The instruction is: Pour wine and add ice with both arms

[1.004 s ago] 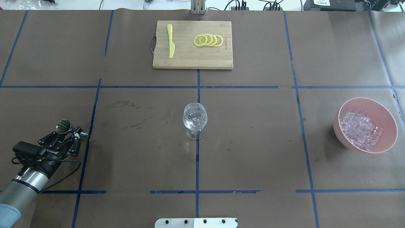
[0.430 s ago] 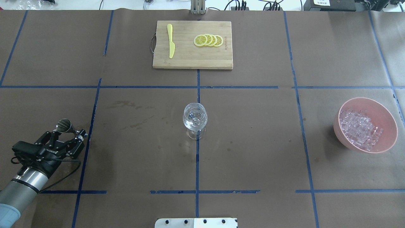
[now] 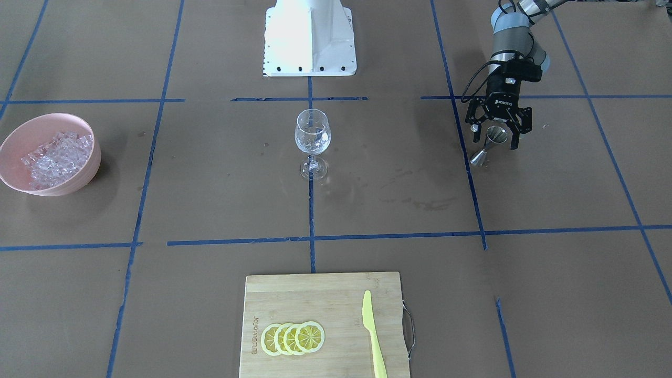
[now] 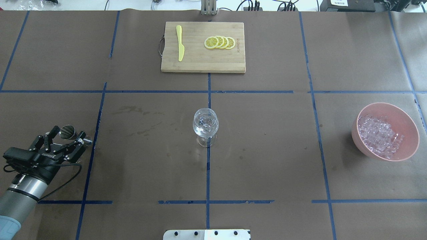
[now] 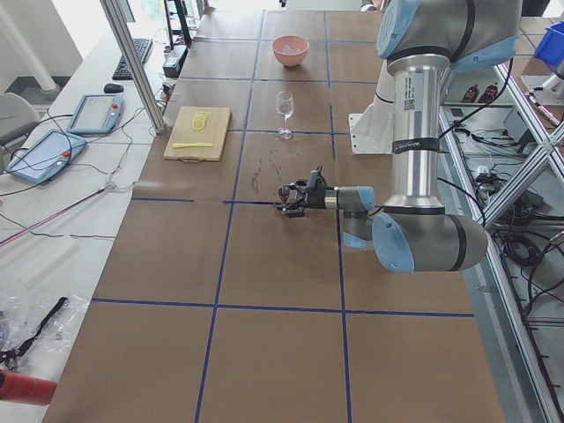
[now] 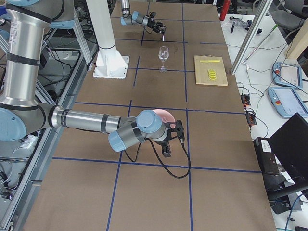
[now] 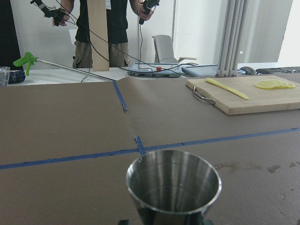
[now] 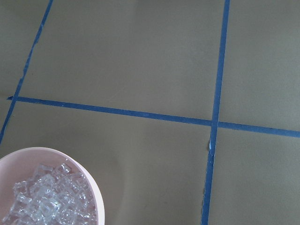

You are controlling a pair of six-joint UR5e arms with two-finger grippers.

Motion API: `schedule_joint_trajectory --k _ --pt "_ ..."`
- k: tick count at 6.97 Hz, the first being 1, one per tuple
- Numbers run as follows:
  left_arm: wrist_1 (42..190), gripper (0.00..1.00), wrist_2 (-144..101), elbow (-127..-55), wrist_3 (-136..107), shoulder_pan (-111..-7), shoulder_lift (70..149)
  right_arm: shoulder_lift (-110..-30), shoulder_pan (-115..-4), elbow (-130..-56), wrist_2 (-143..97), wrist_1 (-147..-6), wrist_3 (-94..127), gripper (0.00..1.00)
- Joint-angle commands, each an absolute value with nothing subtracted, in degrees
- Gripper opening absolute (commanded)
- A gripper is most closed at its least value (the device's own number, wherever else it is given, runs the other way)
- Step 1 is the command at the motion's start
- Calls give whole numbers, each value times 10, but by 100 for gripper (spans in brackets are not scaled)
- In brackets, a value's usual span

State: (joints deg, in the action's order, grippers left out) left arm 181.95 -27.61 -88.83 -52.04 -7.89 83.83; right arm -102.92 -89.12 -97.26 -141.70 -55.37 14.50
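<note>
The ice (image 4: 380, 135), a glittering heap of small clear cubes, is held in a smooth round pink bowl (image 4: 409, 133) near the right gripper (image 6: 167, 147), which is wide open, and well apart from the left gripper (image 4: 67, 136), whose jaws are spread wide around an upright steel jigger (image 4: 68, 131), gripping nothing.
</note>
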Motion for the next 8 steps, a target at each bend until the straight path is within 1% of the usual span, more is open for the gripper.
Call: schedule_joint_trajectory --k 1,3,4,6,7,8 --pt "1826 99 -243 -932 -488 -79 836 -1029 -891 -973 -1417 -554 145 100" --pt "1866 99 -283 -941 -435 -99 831 -1030 -891 -973 -1418 -554 145 100" --pt "1865 99 -343 -944 -413 -147 831 -1030 -891 -973 -1418 -554 145 100" --pt "1850 99 -529 -945 -352 -292 829 -1030 -891 -973 -1419 -554 145 100" --pt "1790 99 -645 -945 -323 -381 831 -1030 -891 -972 -1419 -554 145 100" --pt "1694 99 -744 -952 -309 -464 841 -1032 -891 -972 -1419 -554 145 100"
